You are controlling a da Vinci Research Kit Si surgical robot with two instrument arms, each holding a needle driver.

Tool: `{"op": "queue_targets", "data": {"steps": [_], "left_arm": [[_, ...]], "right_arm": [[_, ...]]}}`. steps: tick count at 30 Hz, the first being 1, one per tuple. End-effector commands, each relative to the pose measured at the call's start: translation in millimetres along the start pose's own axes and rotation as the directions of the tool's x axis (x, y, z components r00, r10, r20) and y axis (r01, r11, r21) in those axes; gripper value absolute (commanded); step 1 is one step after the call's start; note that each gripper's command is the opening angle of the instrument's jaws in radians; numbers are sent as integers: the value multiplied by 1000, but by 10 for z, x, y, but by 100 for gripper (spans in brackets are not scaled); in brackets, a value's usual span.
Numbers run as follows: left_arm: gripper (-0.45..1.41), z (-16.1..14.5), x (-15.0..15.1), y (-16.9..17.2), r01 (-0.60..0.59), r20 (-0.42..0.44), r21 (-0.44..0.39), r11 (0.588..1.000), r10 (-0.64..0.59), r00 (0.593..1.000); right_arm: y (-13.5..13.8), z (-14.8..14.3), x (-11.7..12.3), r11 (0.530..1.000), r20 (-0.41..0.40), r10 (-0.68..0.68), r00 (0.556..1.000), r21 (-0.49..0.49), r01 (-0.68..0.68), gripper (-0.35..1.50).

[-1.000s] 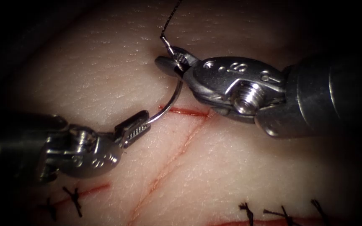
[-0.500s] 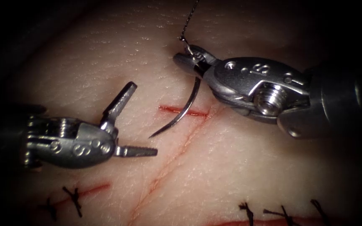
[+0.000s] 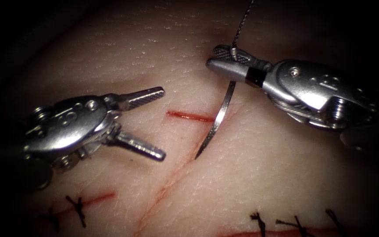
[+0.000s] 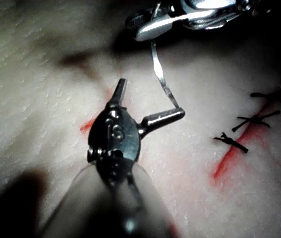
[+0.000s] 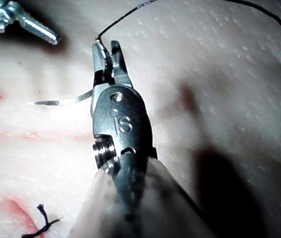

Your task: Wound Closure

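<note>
meanwhile right pincer [image 3: 224, 61] clamps the needle [image 3: 216, 123] by its thread end; left pincer [image 3: 161, 123] gapes empty.

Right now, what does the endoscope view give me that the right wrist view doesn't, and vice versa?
Endoscope: the needle hangs across the right end of the short red cut, its point low over the tissue and not seen entering it. Tied stitches sit on the lower cuts.
Right wrist: the thread curving off from the needle's end and running on across the tissue.
Both: the right tool shut on the needle near its thread end, and the left tool open, holding nothing.
</note>
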Motion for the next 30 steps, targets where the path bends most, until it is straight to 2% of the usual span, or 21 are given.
{"op": "queue_targets", "data": {"steps": [1, 2, 3, 9, 14, 17, 26, 30], "left_arm": [[94, 7, -6, -3, 2, 4, 3, 1000, -2, 1000], [94, 9, -7, -5, 22, 4, -5, 1000, -22, 1000], [94, 16, -9, -12, 72, 1, 4, 997, -72, 997], [94, 23, -14, -21, 110, 0, 6, 994, -110, 994], [94, 28, -16, -21, 191, 3, -15, 981, -191, 982], [94, 30, -16, -20, 245, 8, -32, 969, -245, 969], [94, 38, -22, -26, 293, 5, -19, 956, -293, 956], [94, 41, -26, -26, 389, 4, -14, 921, -389, 921]], "right_arm": [[-5, 7, -9, 1000, -6, 2, 1000, 9, -1, -35], [-5, 8, -9, 1000, -14, 1, 1000, 21, 0, -35], [-6, 8, -9, 998, -77, -31, 997, 56, 36, -35], [-7, 7, -9, 985, -132, -87, 987, 134, 105, -35], [-13, 14, -12, 966, -191, -136, 972, 192, 173, -35], [-16, 21, -13, 963, -201, -150, 968, 194, 189, -35], [-18, 33, -6, 963, -220, -170, 961, 168, 209, -35], [-20, 37, 1, 960, -242, -195, 950, 150, 235, -35]]}}
